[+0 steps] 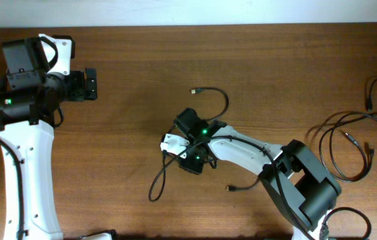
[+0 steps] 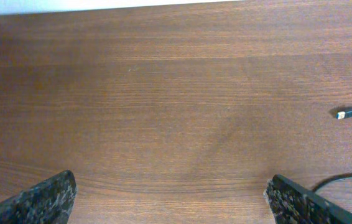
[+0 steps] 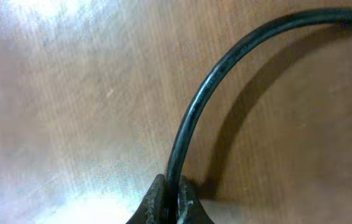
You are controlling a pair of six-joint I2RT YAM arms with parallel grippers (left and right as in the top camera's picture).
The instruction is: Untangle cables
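A thin black cable [image 1: 223, 100] lies mid-table with a metal-tipped plug [image 1: 194, 90] at its far end and loose loops near my right gripper. My right gripper [image 1: 187, 148] is shut on this cable; in the right wrist view the cord [image 3: 191, 118] rises from between the pinched fingers [image 3: 170, 202] and arcs right. More black cables [image 1: 348, 143] lie in tangled loops at the right edge. My left gripper [image 1: 90, 84] is open and empty at the far left; its view shows a plug end [image 2: 346, 113] and a bit of cord [image 2: 344, 179] at the right.
The brown wooden table [image 1: 128, 133] bears everything. Another cable end [image 1: 242, 187] lies just in front of the right arm. A cable loop [image 1: 156, 183] trails toward the front near the right gripper. The left arm's white body stands along the left edge.
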